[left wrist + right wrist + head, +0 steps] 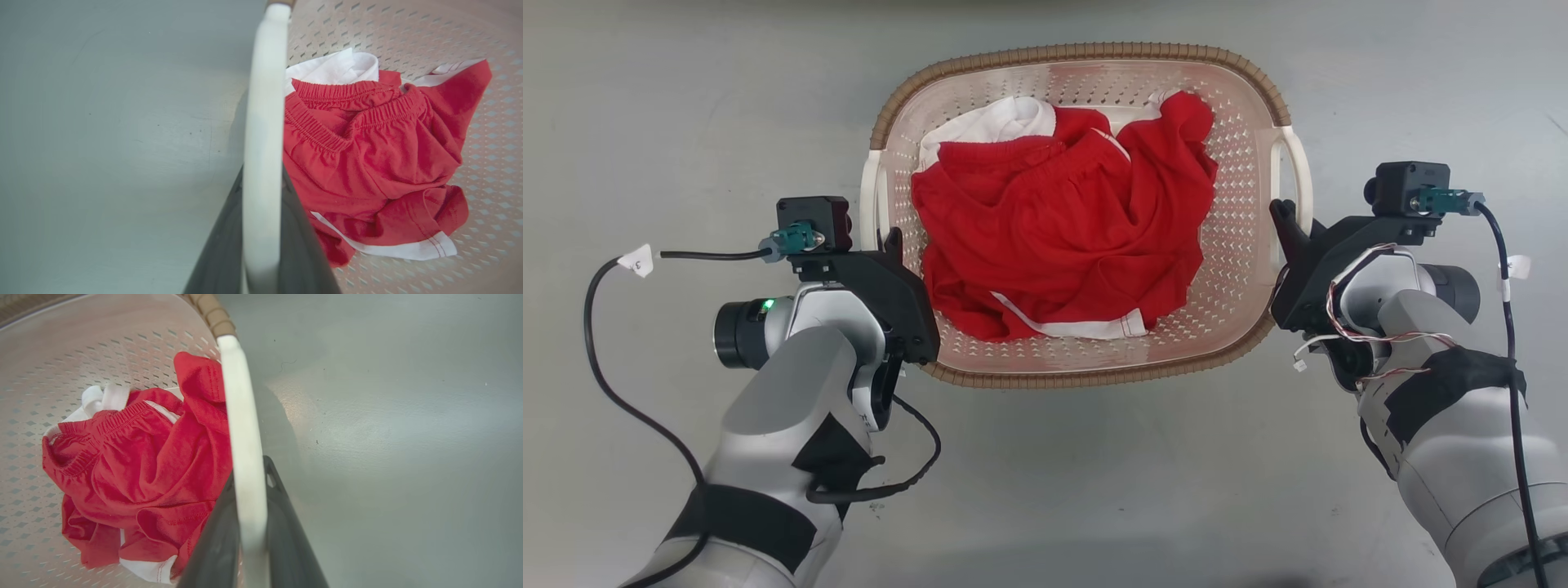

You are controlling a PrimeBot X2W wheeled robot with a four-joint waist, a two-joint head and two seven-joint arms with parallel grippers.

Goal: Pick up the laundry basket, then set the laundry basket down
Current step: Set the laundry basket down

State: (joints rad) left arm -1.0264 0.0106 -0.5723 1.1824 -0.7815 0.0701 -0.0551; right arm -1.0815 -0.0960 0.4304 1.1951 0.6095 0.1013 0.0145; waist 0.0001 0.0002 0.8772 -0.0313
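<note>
One laundry basket (1078, 54) lies at the centre of the head view, over the grey floor (645, 98). Whether it rests on the floor or is raised off it cannot be told. The basket is upright with its opening facing the head camera. Its long axis runs left to right across that view, with one white handle at each short end. The perforated pale walls carry a brown woven-look rim. Contents: a crumpled heap of red clothing (1062, 237) with gathered elastic waistbands and white hems, covering most of the basket bottom, and a white cloth (1001, 121) at the far left of the heap, partly under the red fabric. The number of separate garments cannot be told. The left gripper (888, 245) is at the left handle (870, 196). In the left wrist view its two dark fingers (304, 241) lie close on either side of the white bar, one inside the basket and one outside, clamping it. The right gripper (1284, 214) is at the right handle (1298, 175). In the right wrist view its fingers (286, 539) flank that bar in the same way, narrow and gripping it. Count: one basket, two handles, two grippers, one heap of clothing.
</note>
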